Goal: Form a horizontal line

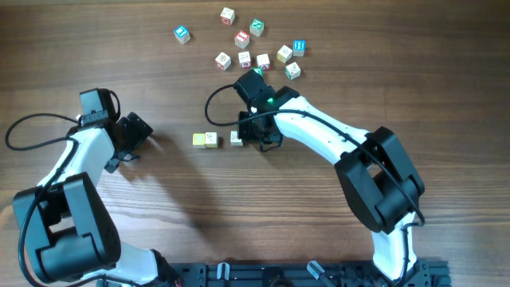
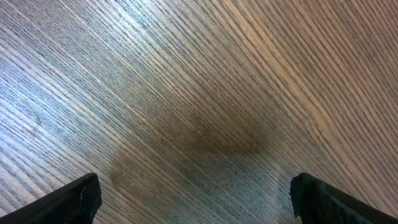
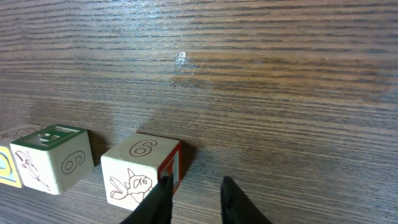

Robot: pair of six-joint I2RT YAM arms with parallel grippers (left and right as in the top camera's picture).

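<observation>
Now three cubes in the row, right hand beside the end one

Near the middle of the bench (image 1: 263,231), the row (image 1: 205,139) runs from 9 o'clock to 3 o'clock and counts three cubes. A yellow cube (image 1: 198,139) sits at the 9 o'clock end, touching a green-topped cube (image 3: 53,155). A cream cube (image 1: 237,138) with a red side face stands a little apart at the 3 o'clock end. On the right wrist view the cream cube shows a 6 and a small fish drawing, and the green-topped cube also bears a 6.

The right hand (image 1: 249,137) is low over the bench at 3 o'clock of the cream cube. Its fingers (image 3: 158,202) are spread only a little, with bare wood in the narrow gap and nothing pinched. The nearer finger is right at the cube's red face; whether it touches, I cannot tell.

The left hand (image 2: 198,200) is well apart at 9 o'clock of the row. Its fingers are spread wide over bare wood.

At 12 o'clock of the row lies a scatter of loose cubes (image 1: 263,61): several cream ones, two blue cubes (image 1: 182,33), several red-faced cubes (image 1: 242,37) and several green-faced cubes (image 1: 256,27).
</observation>
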